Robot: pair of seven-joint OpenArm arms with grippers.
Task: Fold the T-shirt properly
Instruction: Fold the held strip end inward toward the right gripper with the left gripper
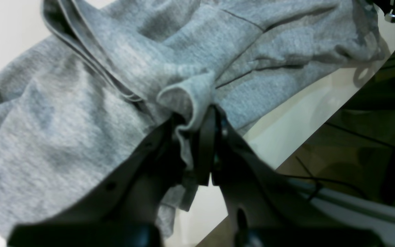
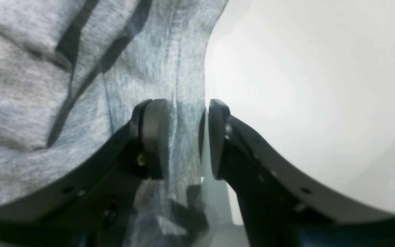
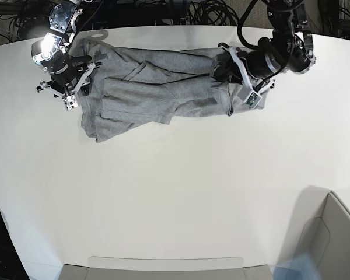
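Note:
The heather-grey T-shirt lies crumpled and stretched sideways across the far part of the white table, held by my left gripper only. My left gripper is at the shirt's right end. In the left wrist view it is shut on a bunched fold of the T-shirt. My right gripper is at the shirt's left end. In the right wrist view it is part open at the edge of the T-shirt, with cloth between the pads. The black lettering does not show clearly.
The white table stretches toward the near side. Its far edge runs just beside the left gripper, with cables and dark floor beyond. A grey bin stands at the near right corner.

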